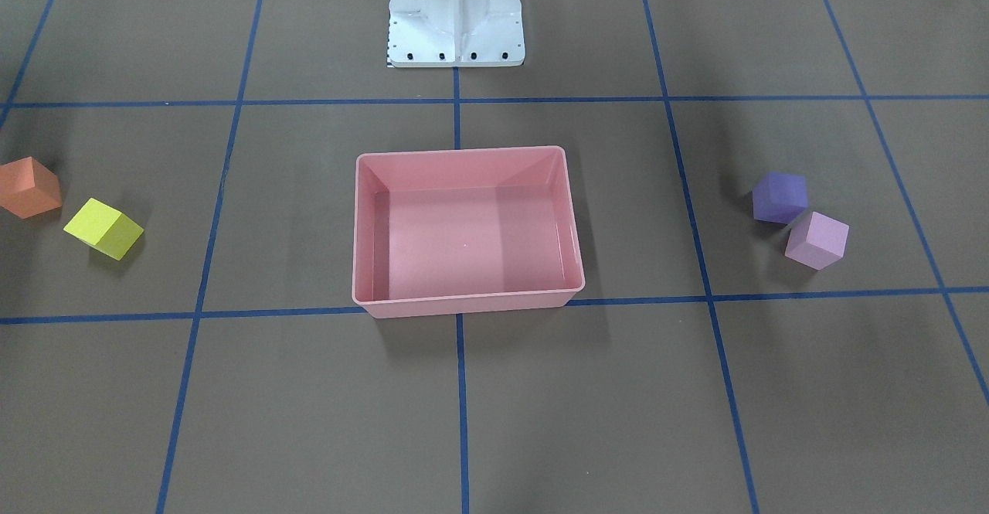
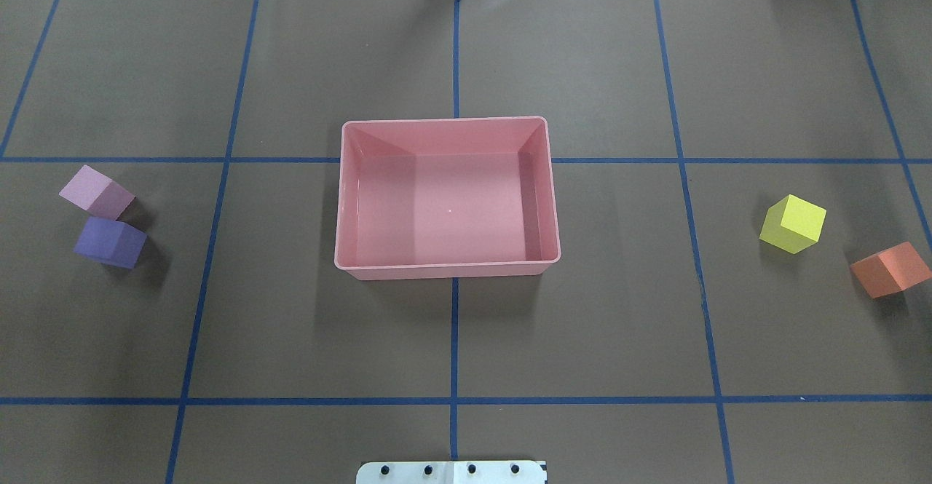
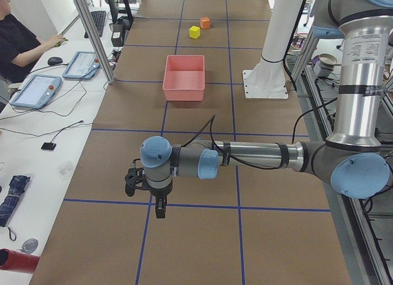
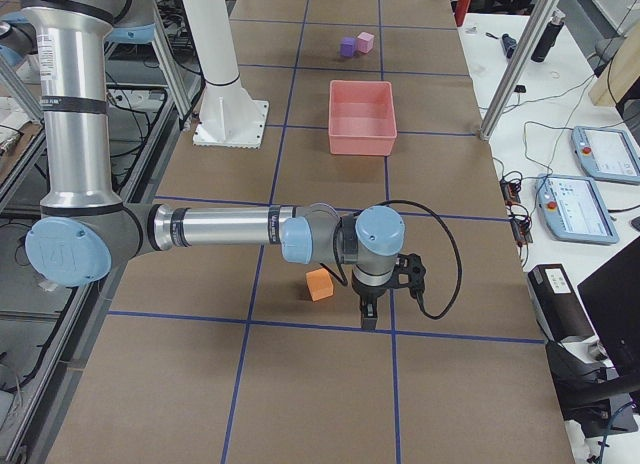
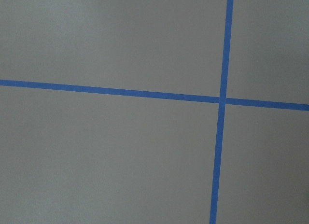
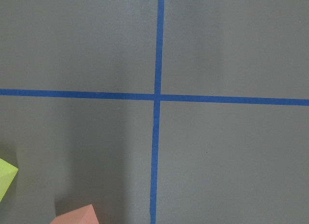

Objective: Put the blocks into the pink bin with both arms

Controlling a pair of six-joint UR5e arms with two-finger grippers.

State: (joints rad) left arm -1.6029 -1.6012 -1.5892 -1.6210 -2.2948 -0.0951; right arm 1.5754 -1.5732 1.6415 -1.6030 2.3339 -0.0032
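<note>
— Can we tell how either pincer stands?
— No. The left pincer (image 3: 161, 206) and the right pincer (image 4: 371, 309) show only in the side views, so we cannot tell whether they are apart or together.
— And the pink bin (image 2: 338, 200)?
— It sits mid-worktop (image 2: 582, 324), mouth up, with its long axis running left to right. The pale lilac block (image 2: 96, 191) and the purple block (image 2: 111, 243) lie close together on our left. The yellow block (image 2: 794, 223) and the orange block (image 2: 890, 269) are on our right, both cut off in the right wrist view.
</note>
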